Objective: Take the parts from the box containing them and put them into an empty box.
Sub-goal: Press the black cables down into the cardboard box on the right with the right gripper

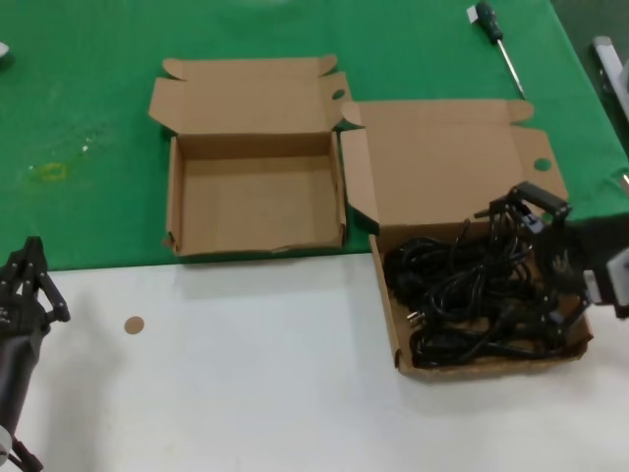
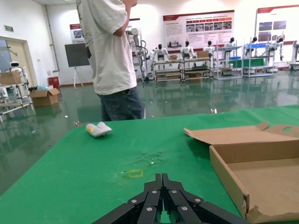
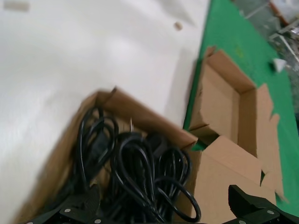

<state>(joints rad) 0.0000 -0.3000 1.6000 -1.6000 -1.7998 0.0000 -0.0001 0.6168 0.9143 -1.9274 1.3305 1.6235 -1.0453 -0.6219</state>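
Left gripper [image 1: 29,280] idling at the near left edge over the white part of the tabletop [image 1: 246,374], jaws pressed together and gripping nothing, well apart from both boxes. Sitting next along, on the green cloth [image 1: 88,118], the empty box [image 1: 254,202], lid folded back, interior bare, its right wall just beside the lid flap of the neighbouring box. Lying further right, the box containing the parts [image 1: 388,295], straddling the green-to-white line, lid hinged back toward the far side. Filling its tray, the parts [image 1: 462,295], black cords in a loose overlapping tangle, loops crossing one another, single bundles hard to separate by eye. Hovering over the right side of that tangle, the right gripper [image 1: 541,246], jaws spread wide and holding nothing; wrist view confirming the two fingertips standing far apart above the cords [image 3: 135,177]. Lying far right at the back, a screwdriver [image 1: 496,39], not part of the job. Risks from here, as judgement: closing on crossed loops and dragging up several bundles at once, or lifting the light cardboard tray along with a snagged cord; pinching only one thin strand and slipping; trailing plugs catching on the box wall during transfer leftward.
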